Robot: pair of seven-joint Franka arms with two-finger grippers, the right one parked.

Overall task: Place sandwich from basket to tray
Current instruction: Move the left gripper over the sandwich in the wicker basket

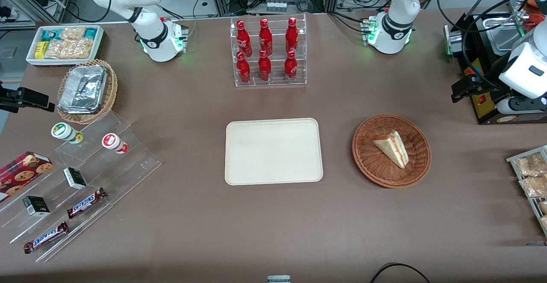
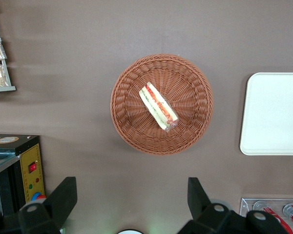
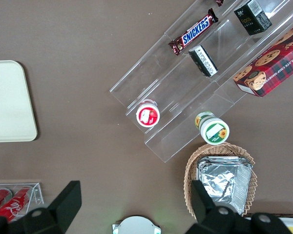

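Wrapped sandwich [image 1: 392, 148] in the basket [image 1: 366, 158] beside the bare tray [image 1: 273, 151], gripper [image 2: 128, 204] spread wide above the table, Snickers bars [image 1: 86, 202] toward the parked arm's end of the counter [image 1: 273, 227]

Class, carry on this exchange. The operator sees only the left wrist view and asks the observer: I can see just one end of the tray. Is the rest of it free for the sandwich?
Observer: Yes. The front view shows the whole tray, and nothing lies on it.
Operator: My gripper hangs open above the table, apart from the basket that holds the sandwich. I glimpse red caps. What are they?
Observer: Six red bottles in a clear rack, farther from the front camera than the tray.
Operator: What lies toward the parked arm's end?
Observer: A tan basket of foil containers.
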